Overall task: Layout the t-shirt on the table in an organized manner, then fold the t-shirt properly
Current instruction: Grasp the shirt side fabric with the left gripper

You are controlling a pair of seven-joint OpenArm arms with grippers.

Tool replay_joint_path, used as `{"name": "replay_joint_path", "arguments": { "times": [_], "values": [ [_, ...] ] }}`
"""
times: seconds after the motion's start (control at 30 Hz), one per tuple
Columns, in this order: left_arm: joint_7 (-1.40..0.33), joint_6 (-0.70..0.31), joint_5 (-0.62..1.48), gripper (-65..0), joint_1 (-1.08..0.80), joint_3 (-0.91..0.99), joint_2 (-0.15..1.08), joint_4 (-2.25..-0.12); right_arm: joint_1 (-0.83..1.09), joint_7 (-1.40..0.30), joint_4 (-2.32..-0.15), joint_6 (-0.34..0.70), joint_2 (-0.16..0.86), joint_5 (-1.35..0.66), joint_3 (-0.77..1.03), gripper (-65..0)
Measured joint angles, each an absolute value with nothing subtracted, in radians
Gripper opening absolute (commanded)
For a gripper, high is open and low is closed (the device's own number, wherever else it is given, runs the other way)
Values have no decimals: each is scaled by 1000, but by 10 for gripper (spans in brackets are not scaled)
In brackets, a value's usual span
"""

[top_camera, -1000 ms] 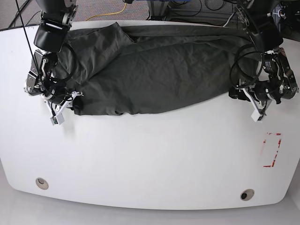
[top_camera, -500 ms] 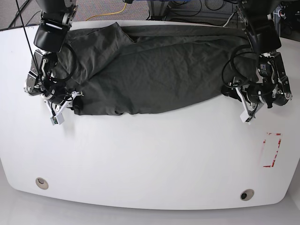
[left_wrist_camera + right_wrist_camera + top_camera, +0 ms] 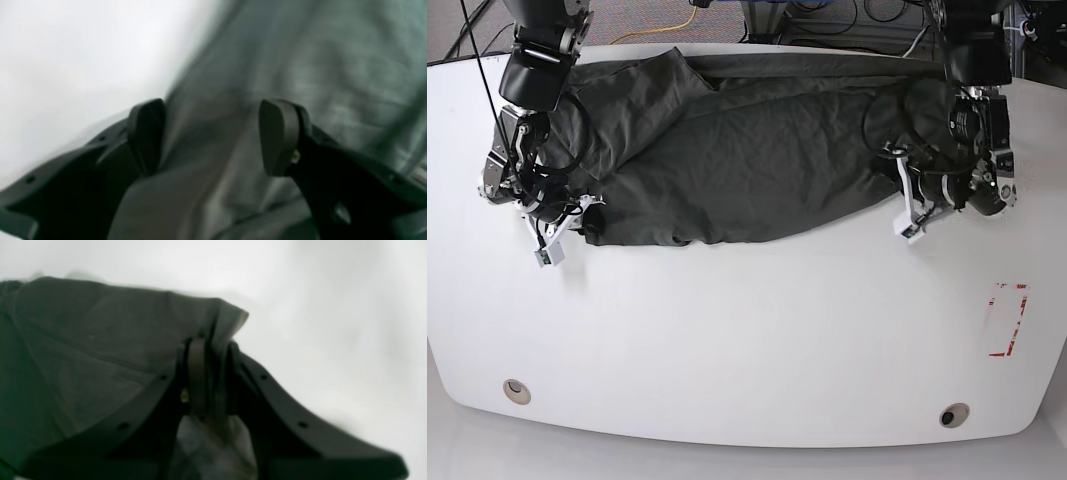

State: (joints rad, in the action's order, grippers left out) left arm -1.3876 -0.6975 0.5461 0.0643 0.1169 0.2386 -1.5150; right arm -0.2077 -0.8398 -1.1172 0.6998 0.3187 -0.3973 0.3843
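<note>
- Base view shows the t-shirt [image 3: 747, 150] spread as a wide, rumpled band across the far half of the bench [image 3: 747, 340], its back edge running along the bench's far rim; the near half of the bench lies bare except for the red tape rectangle [image 3: 1007, 320], well apart from the cloth.
- Right hand [image 3: 208, 350] is pinched together on a corner of the t-shirt's near edge, with a flap of fabric poking up past the fingertips [image 3: 196, 373].
- Left hand [image 3: 213, 133] stands with its fingers wide apart over the opposite end of the t-shirt; cloth runs beneath and between the pads [image 3: 277, 136], but no grip is made, and the view is blurred.
- Judging by the many creases and the way it slumps, the cloth is light, limp and easily bunched: it should slide readily over the glossy bench, yet it will sag and fold on itself if lifted from one point only.
- Best holds look to be hems and corners at opposite ends of the t-shirt, pinched through a single edge and pulled taut between both hands; a grab in the middle would likely only gather wrinkles.
</note>
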Motion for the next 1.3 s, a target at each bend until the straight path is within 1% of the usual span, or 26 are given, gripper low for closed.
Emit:
{"name": "replay_joint_path", "arguments": {
  "times": [0.13, 0.2, 0.3, 0.33, 0.43, 0.5, 0.53, 0.7, 0.73, 0.8, 0.83, 0.87, 0.9, 0.97, 1.03, 1.17, 1.3],
  "values": [
    [-1407, -697, 514, -247, 61, 117, 244, -1558, -208, -841, -1117, 699, 319, -397, 384, -561],
    [-1407, -697, 516, -271, 64, 122, 251, -1587, -208, -841, -1117, 699, 318, -397, 385, -561],
    [-1406, -697, 516, -346, 70, 123, 253, -1620, -208, -841, -1117, 699, 318, -398, 385, -563],
    [-1403, -697, 517, -399, 72, 122, 253, -1626, -207, -841, -1117, 699, 318, -398, 385, -563],
    [-1398, -697, 527, -489, 72, 118, 246, -1637, -207, -841, -1117, 700, 319, -399, 385, -563],
    [-1399, -697, 526, -525, 69, 117, 245, -1637, -207, -841, -1117, 699, 319, -398, 385, -563],
    [-1399, -697, 524, -528, 69, 117, 247, -1637, -207, -841, -1117, 699, 319, -398, 385, -563],
    [-1402, -697, 519, -519, 72, 117, 254, -1637, -207, -841, -1117, 699, 319, -398, 385, -563],
    [-1403, -697, 520, -508, 72, 117, 254, -1637, -207, -841, -1117, 699, 319, -398, 385, -563],
    [-1402, -697, 521, -464, 72, 117, 252, -1637, -207, -841, -1117, 699, 319, -398, 385, -563],
    [-1402, -697, 521, -433, 72, 117, 253, -1637, -207, -841, -1117, 699, 319, -398, 385, -563],
    [-1402, -697, 521, -388, 72, 118, 253, -1639, -207, -841, -1117, 699, 319, -398, 385, -563],
    [-1403, -696, 519, -369, 69, 122, 253, -1647, -207, -841, -1117, 700, 319, -398, 385, -563],
    [-1403, -696, 524, -296, 66, 135, 262, -1671, -207, -841, -1117, 700, 319, -398, 385, -563],
    [-1402, -698, 531, -264, 64, 170, 273, -1700, -207, -841, -1117, 699, 319, -398, 385, -563],
    [-1395, -697, 526, -262, 64, 309, 284, -1724, -207, -841, -1117, 699, 319, -399, 385, -563],
    [-1400, -697, 519, -261, 30, 407, 291, -1716, -207, -841, -1117, 699, 319, -397, 385, -563]
  ]
}}
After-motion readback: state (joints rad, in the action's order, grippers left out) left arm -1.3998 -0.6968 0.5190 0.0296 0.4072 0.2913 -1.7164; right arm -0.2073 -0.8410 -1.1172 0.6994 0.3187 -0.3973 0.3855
